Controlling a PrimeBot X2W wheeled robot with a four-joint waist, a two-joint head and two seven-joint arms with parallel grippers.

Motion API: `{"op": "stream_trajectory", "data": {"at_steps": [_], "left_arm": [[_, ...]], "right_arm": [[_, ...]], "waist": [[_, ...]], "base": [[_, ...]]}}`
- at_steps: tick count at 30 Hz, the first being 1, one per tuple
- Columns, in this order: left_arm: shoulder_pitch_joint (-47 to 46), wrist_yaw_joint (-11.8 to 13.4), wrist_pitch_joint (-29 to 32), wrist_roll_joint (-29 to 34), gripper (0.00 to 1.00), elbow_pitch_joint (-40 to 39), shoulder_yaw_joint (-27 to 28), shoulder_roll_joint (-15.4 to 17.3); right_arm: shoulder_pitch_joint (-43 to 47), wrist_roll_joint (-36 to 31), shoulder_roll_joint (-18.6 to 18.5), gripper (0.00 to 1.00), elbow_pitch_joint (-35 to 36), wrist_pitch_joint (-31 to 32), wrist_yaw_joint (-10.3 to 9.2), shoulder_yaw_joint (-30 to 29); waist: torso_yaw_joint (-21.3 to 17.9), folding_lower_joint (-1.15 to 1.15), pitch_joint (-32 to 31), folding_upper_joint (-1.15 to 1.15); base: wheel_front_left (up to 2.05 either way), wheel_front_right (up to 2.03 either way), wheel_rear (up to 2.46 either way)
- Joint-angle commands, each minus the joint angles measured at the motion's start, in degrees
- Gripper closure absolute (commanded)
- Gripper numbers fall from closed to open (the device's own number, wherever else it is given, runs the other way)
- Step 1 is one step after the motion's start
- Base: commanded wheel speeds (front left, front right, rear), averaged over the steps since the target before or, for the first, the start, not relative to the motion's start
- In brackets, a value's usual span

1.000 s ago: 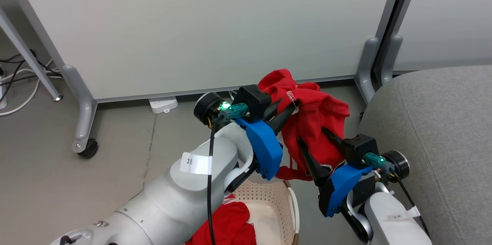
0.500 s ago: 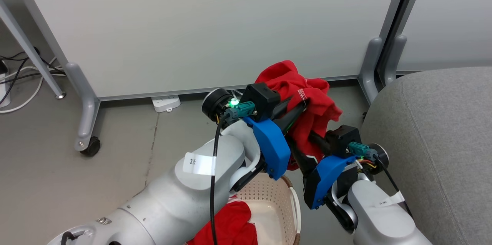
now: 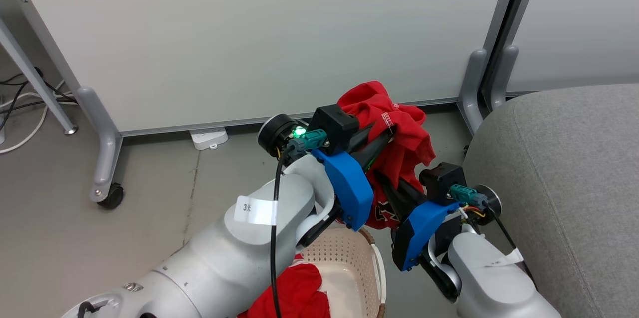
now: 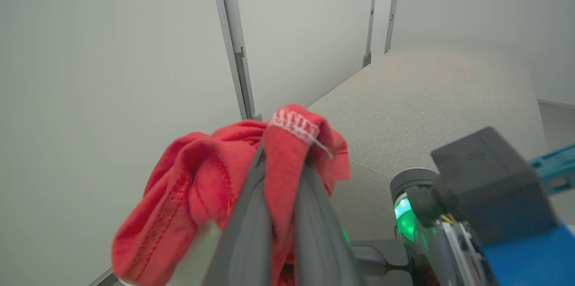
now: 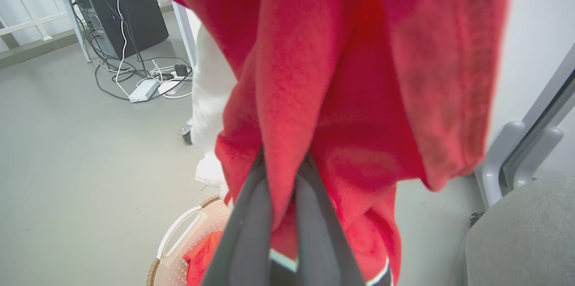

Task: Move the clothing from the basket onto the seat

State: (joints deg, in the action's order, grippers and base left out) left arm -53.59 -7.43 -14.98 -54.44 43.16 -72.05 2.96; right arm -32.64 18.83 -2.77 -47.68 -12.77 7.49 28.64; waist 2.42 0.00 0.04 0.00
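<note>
A red garment (image 3: 404, 128) with white trim and a dark printed mark hangs bunched in the air above the basket (image 3: 352, 258). My left gripper (image 3: 391, 131) is shut on its upper edge, and cloth drapes over the fingers (image 4: 251, 214). My right gripper (image 3: 387, 185) is shut on a lower fold of the same garment (image 5: 359, 97). A plain red garment (image 3: 299, 293) lies in the cream basket (image 5: 177, 236) below. The grey seat (image 3: 574, 183) rises just to the right.
Pale partition panels stand behind, on grey feet with a caster (image 3: 111, 194). A white power strip (image 3: 207, 137) lies on the floor by the panel. Cables (image 5: 148, 84) and a dark computer tower (image 5: 121, 21) sit farther off on the grey floor.
My right gripper has moved up and left into the hanging garment and closed on it from wide open. The left gripper keeps its grip.
</note>
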Motion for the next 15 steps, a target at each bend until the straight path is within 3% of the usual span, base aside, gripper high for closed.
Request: {"op": "stream_trajectory", "data": {"at_steps": [1,8,9,10,15], "left_arm": [[0.3,-0.09,-0.3,0.26,1.0,0.17,0.37,-0.11],[0.49,-0.09,-0.3,0.61,1.0,0.5,0.54,-0.01],[0.57,-0.09,-0.3,0.69,0.61,0.56,0.71,-0.01],[0.55,-0.09,-0.3,1.01,0.0,0.61,1.27,0.06],[3.65,0.46,-0.29,4.85,0.0,-2.35,7.44,2.23]], "right_arm": [[-1.01,0.34,-0.2,1.0,-0.28,-0.61,0.01,0.21],[-1.39,0.57,-0.2,1.0,-1.08,-1.08,0.01,0.69],[-1.43,0.58,-0.2,1.0,-1.15,-1.13,0.01,0.72],[-1.49,0.6,-0.2,1.0,-1.22,-1.12,0.01,0.74],[-1.74,0.69,-0.2,1.0,-0.51,-1.68,0.01,0.64]], "waist": [[-0.07,0.0,0.02,0.0],[-0.32,0.0,0.06,0.0],[-0.35,0.0,0.08,0.0],[-0.39,0.0,0.13,0.0],[-1.16,0.0,0.56,0.0]], "base": [[0.0,0.0,0.0],[0.0,0.0,0.0],[0.0,0.0,0.0],[0.0,0.0,0.0],[0.0,0.0,0.0]]}}
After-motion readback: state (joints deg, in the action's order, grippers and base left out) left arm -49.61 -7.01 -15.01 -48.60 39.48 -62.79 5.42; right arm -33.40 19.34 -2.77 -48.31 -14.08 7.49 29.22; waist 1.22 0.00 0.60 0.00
